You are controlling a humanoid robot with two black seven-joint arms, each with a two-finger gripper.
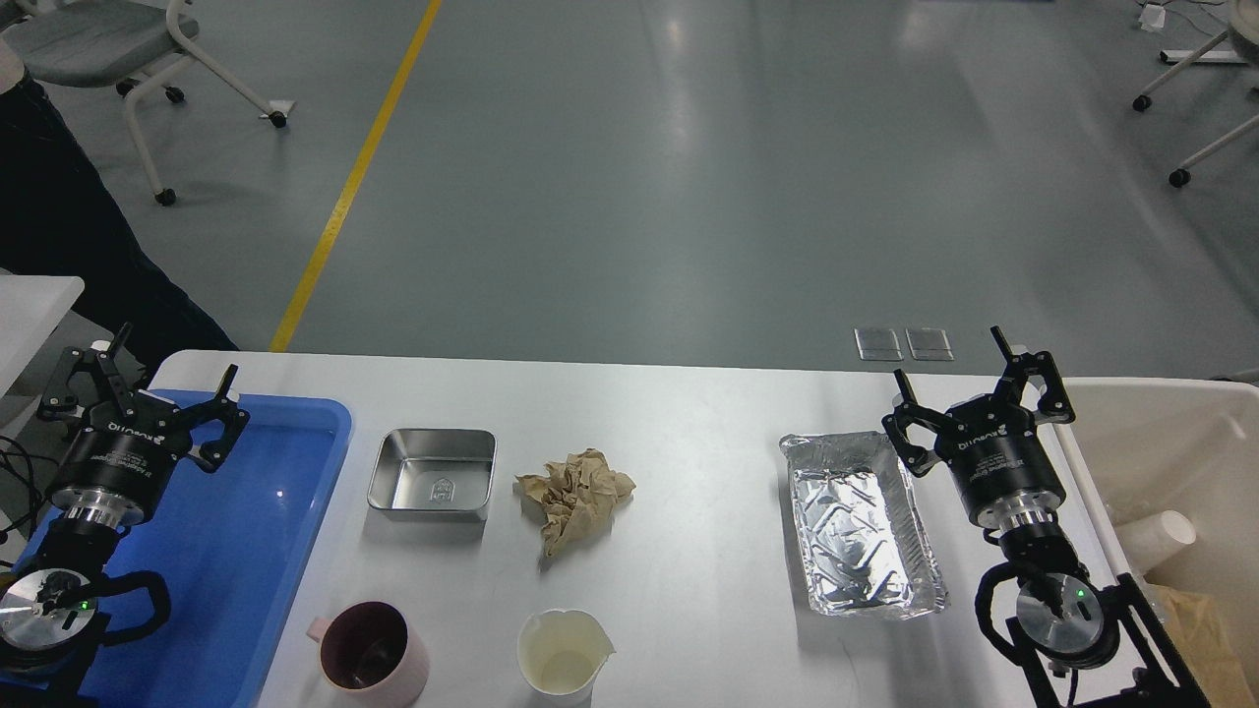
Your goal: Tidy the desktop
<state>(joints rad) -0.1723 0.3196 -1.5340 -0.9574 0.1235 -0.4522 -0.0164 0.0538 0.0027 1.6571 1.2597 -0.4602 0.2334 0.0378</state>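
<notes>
**A:** How far along are you on this tidy-up?

**B:** Barely started, by the look of it. Your desktop (689, 413) fills the lower half of the view and five things sit loose on it: the steel tin (432, 474) just beside the blue tray (295, 511), the crumpled brown paper (575, 495) next to the tin, the foil container (863, 524) toward your right, and at the near edge the pink mug (369, 654) and the white jug

**A:** Anything put away?

**B:** The blue tray looks bare, as far as you can see past the arm. The beige bin (1170, 442) at the right edge holds a white cup (1161, 539) and some brown paper (1195, 629), so I'd judge the rubbish side is begun

**A:** And the grippers?

**B:** Your left gripper (172, 379) hangs over the blue tray's far left corner, fingers spread, holding nothing. Your right gripper (954, 369) hangs near the foil container's far right corner, likewise spread and holding nothing

**A:** So what remains?

**B:** All five items, I'd say: dishes probably to the tray, paper and perhaps foil to the bin
</notes>
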